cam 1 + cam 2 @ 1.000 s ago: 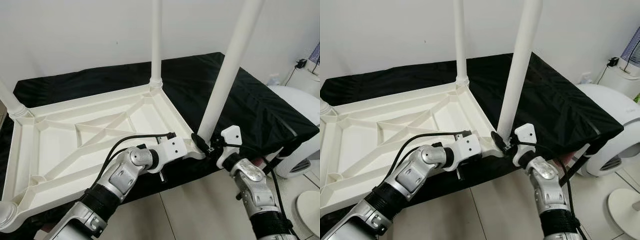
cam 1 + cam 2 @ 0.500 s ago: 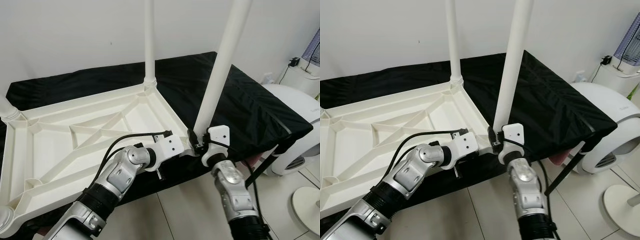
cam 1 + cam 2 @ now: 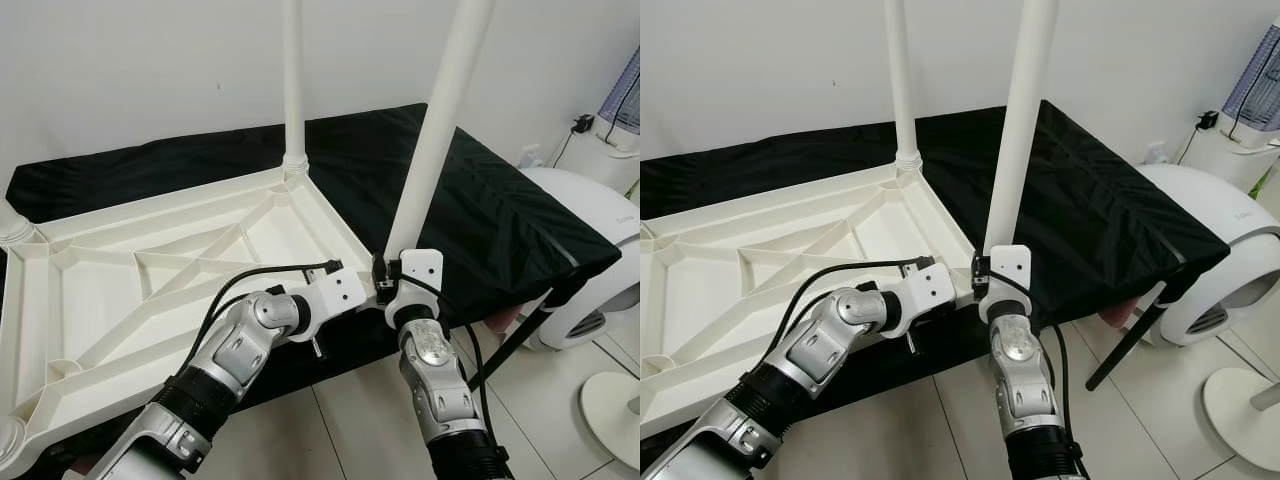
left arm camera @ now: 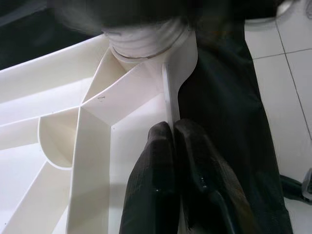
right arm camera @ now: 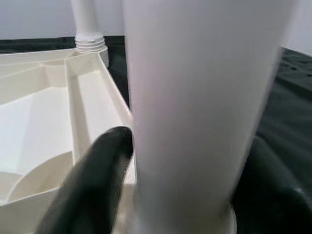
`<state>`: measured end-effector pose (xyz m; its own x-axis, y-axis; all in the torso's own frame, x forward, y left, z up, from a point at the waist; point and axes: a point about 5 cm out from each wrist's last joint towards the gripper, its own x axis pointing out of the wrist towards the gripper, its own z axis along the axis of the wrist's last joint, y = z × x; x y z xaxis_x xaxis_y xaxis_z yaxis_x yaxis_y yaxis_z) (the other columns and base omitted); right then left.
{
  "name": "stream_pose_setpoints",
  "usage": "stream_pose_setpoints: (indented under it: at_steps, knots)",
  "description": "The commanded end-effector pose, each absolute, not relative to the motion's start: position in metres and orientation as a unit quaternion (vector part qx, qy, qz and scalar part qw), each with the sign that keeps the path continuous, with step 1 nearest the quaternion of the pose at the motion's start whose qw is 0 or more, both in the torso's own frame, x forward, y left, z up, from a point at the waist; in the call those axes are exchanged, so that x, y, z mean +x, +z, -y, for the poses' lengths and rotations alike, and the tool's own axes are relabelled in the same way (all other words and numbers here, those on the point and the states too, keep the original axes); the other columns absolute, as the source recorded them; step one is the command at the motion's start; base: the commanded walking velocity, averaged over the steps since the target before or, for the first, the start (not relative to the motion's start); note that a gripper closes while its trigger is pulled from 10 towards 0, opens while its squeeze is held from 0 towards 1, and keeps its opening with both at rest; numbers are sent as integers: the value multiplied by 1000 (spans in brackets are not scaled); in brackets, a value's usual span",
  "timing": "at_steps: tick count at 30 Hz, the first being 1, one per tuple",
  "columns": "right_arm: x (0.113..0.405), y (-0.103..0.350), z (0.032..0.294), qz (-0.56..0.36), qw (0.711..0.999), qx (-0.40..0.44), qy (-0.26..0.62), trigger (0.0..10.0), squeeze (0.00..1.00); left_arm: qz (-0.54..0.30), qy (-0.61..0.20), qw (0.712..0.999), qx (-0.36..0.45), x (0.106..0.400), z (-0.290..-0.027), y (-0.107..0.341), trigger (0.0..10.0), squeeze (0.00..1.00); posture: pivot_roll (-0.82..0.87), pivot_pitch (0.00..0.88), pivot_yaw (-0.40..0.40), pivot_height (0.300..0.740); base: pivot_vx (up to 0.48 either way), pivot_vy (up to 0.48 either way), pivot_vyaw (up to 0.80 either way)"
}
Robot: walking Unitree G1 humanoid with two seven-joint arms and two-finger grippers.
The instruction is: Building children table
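Note:
A white plastic table top [image 3: 150, 290] lies upside down on a black-covered surface [image 3: 500, 210]. Two white legs stand upright in its corners, the far leg [image 3: 292, 80] and the near-right leg [image 3: 435, 130]. My left gripper [image 4: 171, 127] is shut on the table top's rim [image 4: 168, 92], just short of the near-right corner. My right gripper [image 3: 385, 280] is closed around the base of the near-right leg [image 5: 195, 97]; one black finger [image 5: 97, 180] presses against its side. A further leg base [image 3: 12, 225] shows at the far left corner.
A white rounded appliance [image 3: 600, 250] stands on the tiled floor to the right, with a round white stand base [image 3: 615, 400] in front of it. A black rod [image 3: 510, 335] leans from the floor up to the covered surface's corner. A wall runs close behind.
My right gripper has swung around the base of the near-right leg, from its right side toward its front, staying on it. The left gripper still pinches the rim. The camera has shifted slightly.

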<state>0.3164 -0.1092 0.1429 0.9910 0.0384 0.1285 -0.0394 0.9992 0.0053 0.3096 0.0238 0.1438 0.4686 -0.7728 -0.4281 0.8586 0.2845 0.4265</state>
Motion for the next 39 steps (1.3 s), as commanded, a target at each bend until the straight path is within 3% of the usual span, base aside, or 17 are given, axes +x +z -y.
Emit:
stream_pose_setpoints:
  at_steps: [1,13,15,16,17,18,24,28,39]
  knots:
    - [317,138,100,46,998,20,37,10000,1000,-74,-556,768,309,295,-8,134,10000,0,-89,31,7,740,0,0,0]
    - [314,144,105,68,995,38,54,10000,1000,-73,-558,768,307,294,-7,134,10000,0,-90,33,1,740,0,0,0]
    - [314,144,118,74,994,20,73,10000,1000,-73,-558,768,306,294,-7,134,10000,0,-94,36,6,740,0,0,0]
    - [314,144,124,74,993,11,89,10000,929,-74,-558,768,307,294,-7,134,10000,0,-94,36,6,740,0,0,0]
    - [314,144,124,74,993,11,89,10000,929,-74,-558,768,307,294,-7,134,10000,0,-94,36,6,740,0,0,0]
    - [314,143,128,70,991,10,117,10000,0,-74,-558,768,307,294,-7,134,10000,0,-95,36,6,740,0,0,0]
    - [312,142,141,68,982,0,174,10000,0,-73,-557,768,307,296,-8,135,10000,0,-103,44,12,740,0,0,0]
    - [312,144,163,69,966,-40,247,10000,0,-72,-555,770,306,297,-7,136,10000,0,-107,49,15,740,0,0,0]
    - [323,155,200,37,939,-79,334,10000,0,-71,-554,771,306,299,-8,137,10000,0,-107,49,22,740,0,0,0]
